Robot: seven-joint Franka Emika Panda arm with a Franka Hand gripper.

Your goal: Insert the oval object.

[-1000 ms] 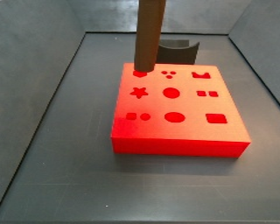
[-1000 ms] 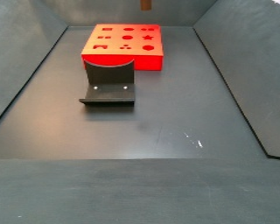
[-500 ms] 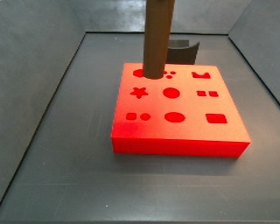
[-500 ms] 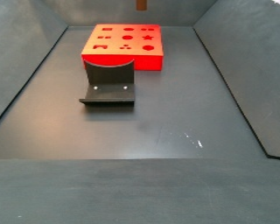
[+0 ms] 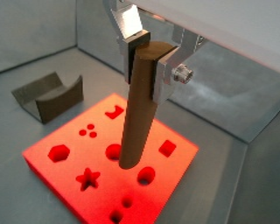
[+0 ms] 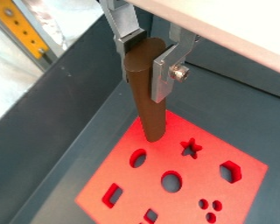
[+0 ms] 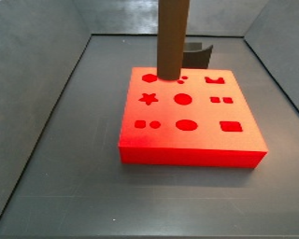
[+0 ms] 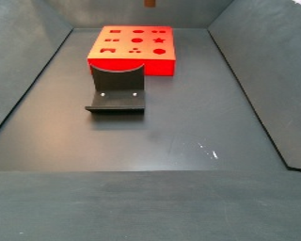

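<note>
My gripper (image 5: 149, 59) is shut on the top of the oval object (image 5: 140, 114), a long dark-brown peg that hangs upright between the silver fingers (image 5: 166, 74). Both wrist views show this grip (image 6: 146, 61) and the peg (image 6: 149, 105). In a side view the peg (image 7: 172, 42) comes down from above the frame, and its lower end is over the far row of cutouts in the red block (image 7: 196, 140). The oval cutout (image 7: 186, 124) lies nearer the front. The gripper is out of frame in both side views. Only the peg's tip (image 8: 150, 3) shows above the red block (image 8: 156, 66) in one of them.
A dark grey arch-shaped block (image 8: 117, 92) stands on the floor beside the red block. It also shows in a side view (image 7: 197, 51) and in a wrist view (image 5: 49, 94). Grey walls (image 7: 40, 103) enclose the dark floor (image 8: 153, 160).
The peg has moved a little to the right over the red block's far row. The red block and the arch-shaped block have not moved.
</note>
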